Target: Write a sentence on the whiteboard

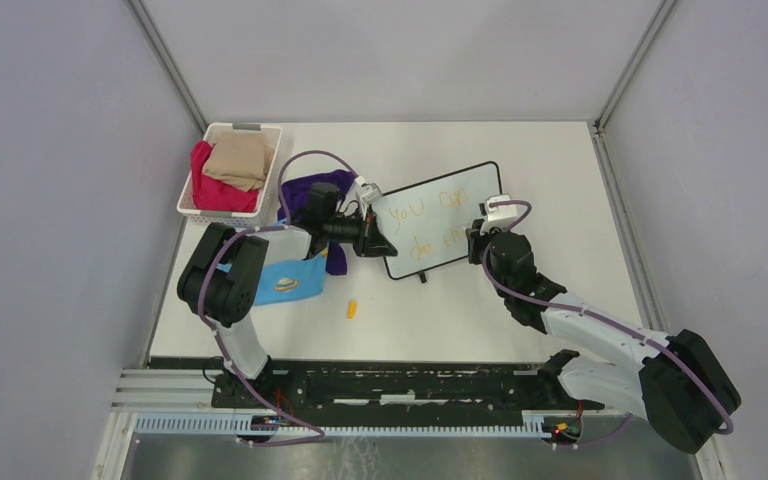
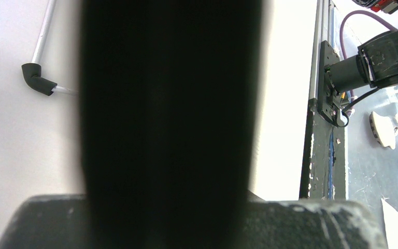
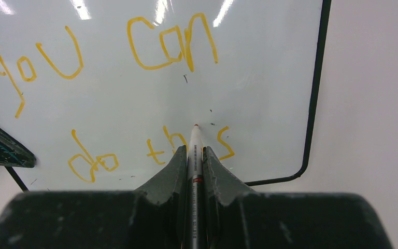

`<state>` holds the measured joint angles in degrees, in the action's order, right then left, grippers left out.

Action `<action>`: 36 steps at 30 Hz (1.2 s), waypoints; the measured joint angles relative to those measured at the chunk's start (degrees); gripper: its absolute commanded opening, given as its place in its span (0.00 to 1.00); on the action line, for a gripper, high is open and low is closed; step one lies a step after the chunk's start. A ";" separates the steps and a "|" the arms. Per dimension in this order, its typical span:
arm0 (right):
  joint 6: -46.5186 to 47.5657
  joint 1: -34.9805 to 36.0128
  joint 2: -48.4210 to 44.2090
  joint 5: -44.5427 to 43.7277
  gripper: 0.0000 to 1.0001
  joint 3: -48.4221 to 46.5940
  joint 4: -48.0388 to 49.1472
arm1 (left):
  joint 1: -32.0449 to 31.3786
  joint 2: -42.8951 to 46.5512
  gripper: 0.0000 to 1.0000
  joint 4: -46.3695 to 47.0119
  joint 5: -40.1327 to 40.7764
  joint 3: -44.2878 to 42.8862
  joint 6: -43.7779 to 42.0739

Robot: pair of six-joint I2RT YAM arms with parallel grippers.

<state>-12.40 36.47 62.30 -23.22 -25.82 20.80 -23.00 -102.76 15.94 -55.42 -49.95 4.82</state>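
my right gripper (image 3: 195, 151) clamped on marker (image 3: 195, 136) | tip at whiteboard (image 3: 269, 78) straight ahead, in gap before final "s" of sentence (image 3: 171, 46) | left gripper (image 1: 378, 243) at board's left edge, grip unclear

Top view: high behind arm bases (image 1: 250, 385), looking down over whole worktop (image 1: 560, 180). Right wrist: close over whiteboard (image 3: 269, 62), also seen from top. Left wrist: largely blocked by dark shape (image 2: 171, 104).
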 measured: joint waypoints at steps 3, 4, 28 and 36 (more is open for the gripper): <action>0.00 0.00 -0.07 0.00 0.00 0.00 -0.13 | 0.00 0.00 0.02 0.00 0.00 -0.02 0.00; -0.02 0.00 -0.11 0.00 0.00 0.00 -0.22 | 0.00 0.00 0.02 0.00 0.00 -0.02 0.00; -0.52 -0.28 -10.49 -0.92 0.00 0.63 -3.34 | -0.02 -0.24 0.02 -0.11 -0.04 -0.24 0.00; -3.96 -3.02 -14.21 -4.04 0.00 7.50 -3.91 | -0.02 -0.24 0.02 -0.13 -0.04 -0.24 0.00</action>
<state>-16.36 33.45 48.10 -27.27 -18.33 16.88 -23.03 -103.00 15.81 -55.46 -50.19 4.82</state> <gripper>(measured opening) 0.174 0.141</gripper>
